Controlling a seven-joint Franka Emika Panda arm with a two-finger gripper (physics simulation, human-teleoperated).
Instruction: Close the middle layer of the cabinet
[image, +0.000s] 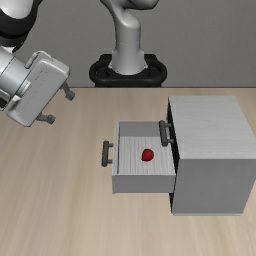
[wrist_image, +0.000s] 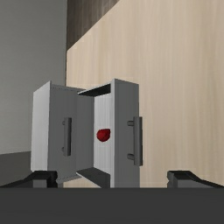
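Gripper (image: 57, 105) open, fingers wide apart, holding nothing. It hangs above the wooden table (image: 60, 205) at the exterior view's left, well apart from the grey cabinet (image: 212, 150) at the exterior view's right. The cabinet's drawer (image: 130, 166) is pulled out toward the exterior view's left, its handle (image: 107, 152) nearest the gripper, no contact. Small red object (image: 147, 155) lies inside. A second handle (image: 165, 130) sits higher, against the cabinet front. In the wrist view the open drawer is ahead of the fingertips.

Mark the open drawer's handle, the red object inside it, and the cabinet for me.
drawer handle (image: 107, 152), exterior view, middle of the bar.
red object (image: 147, 156), exterior view, its centre.
cabinet (image: 208, 125), exterior view, bare top panel.
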